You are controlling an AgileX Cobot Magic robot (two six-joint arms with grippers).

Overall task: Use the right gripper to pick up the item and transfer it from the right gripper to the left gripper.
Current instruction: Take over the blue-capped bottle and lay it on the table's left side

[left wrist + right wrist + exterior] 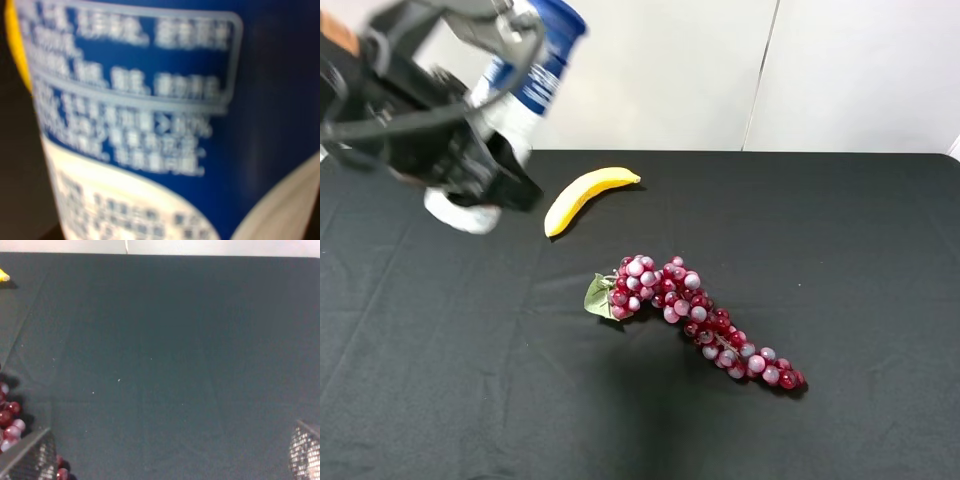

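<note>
The item (542, 62), a white bottle with a blue label and blue cap, is tilted in the air at the upper left of the exterior high view, above the black table. My left gripper (492, 158), on the black arm with the orange sticker, is shut on its white lower body. The bottle's blurred blue label (150, 90) fills the left wrist view and hides the fingers there. My right gripper (167, 460) is open and empty over bare black cloth. Its mesh-padded fingertips (30, 460) stand far apart. It is out of the exterior high view.
A yellow banana (585, 195) lies on the black table (840, 260) just right of the held bottle. A red grape bunch (695, 318) lies in the middle. Grapes (9, 420) show beside the right gripper's one finger. A white wall stands behind.
</note>
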